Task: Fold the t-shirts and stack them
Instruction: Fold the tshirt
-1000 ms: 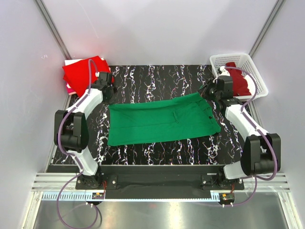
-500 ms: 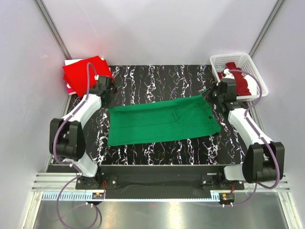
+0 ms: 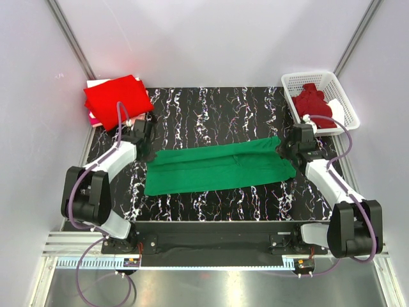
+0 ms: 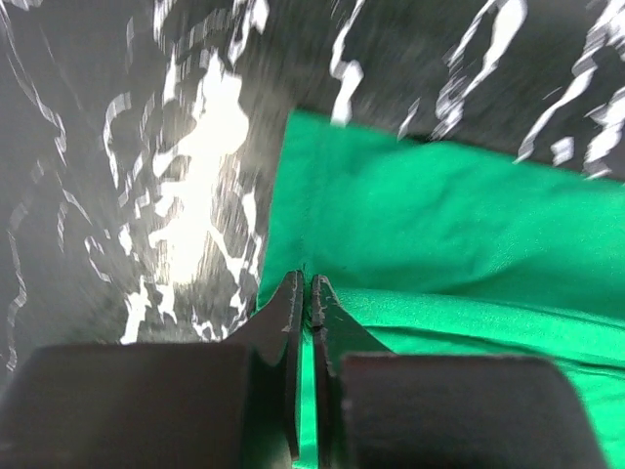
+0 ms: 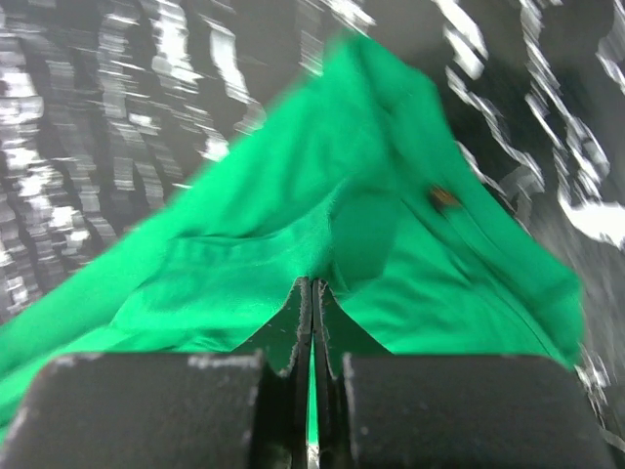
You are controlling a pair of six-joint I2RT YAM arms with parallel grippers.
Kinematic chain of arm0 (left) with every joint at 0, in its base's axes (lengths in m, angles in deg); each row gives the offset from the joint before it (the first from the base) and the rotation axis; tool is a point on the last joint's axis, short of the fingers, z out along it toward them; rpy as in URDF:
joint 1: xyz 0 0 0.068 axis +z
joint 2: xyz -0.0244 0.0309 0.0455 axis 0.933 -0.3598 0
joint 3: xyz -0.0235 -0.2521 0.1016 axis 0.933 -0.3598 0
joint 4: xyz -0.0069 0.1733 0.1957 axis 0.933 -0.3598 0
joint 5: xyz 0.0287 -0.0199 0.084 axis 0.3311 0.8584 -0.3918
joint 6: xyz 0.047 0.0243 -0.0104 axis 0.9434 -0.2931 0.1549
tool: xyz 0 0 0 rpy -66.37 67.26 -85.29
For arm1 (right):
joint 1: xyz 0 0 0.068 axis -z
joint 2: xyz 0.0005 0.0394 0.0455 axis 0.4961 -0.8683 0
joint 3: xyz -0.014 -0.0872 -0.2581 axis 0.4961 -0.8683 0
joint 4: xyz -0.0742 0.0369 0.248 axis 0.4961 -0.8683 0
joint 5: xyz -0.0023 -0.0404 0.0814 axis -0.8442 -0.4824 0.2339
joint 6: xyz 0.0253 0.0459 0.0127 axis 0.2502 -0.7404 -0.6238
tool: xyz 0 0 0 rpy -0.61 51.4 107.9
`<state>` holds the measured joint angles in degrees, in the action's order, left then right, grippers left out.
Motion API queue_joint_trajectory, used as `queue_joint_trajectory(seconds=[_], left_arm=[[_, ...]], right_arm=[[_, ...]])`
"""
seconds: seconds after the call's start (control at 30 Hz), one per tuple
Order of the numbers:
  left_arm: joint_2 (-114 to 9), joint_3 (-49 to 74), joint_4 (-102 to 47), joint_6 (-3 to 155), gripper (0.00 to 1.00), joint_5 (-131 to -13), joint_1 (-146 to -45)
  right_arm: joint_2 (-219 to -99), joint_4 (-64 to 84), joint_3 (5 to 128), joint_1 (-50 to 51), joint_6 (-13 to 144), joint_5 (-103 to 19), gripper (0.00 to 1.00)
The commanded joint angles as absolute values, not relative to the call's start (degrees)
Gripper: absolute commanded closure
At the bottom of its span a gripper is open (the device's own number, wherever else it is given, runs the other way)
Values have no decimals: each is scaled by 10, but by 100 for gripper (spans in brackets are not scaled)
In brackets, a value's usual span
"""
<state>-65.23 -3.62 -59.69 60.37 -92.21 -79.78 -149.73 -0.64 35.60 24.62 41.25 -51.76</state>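
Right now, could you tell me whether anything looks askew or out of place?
Only the green t-shirt, which lies slanted, its far edge pinched by the left hand and right hand; nothing looks spilled or damaged.

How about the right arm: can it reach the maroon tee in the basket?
Probably not yet: the right gripper is shut on the green t-shirt. The basket sits beside that arm, maroon tee uncovered, so after release the way looks free.
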Motion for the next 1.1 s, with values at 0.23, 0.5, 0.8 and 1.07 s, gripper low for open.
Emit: queue_joint_trajectory(seconds=[0.23,0.5,0.8,1.07], left_arm=[[-568,-132,-555,526,49,-969,-799],[-518,-111,-553,530,46,-970,-805],[-669,-44,-510,557,51,-909,-855],[-760,-16,-535,543,62,-884,-902]], right_arm=[[-1528,-82,332,282,324,-617,27],[-1485,-76,318,282,321,-559,27],[-1579,-67,340,276,312,-443,31],[-1748,-95,472,274,356,-423,34]])
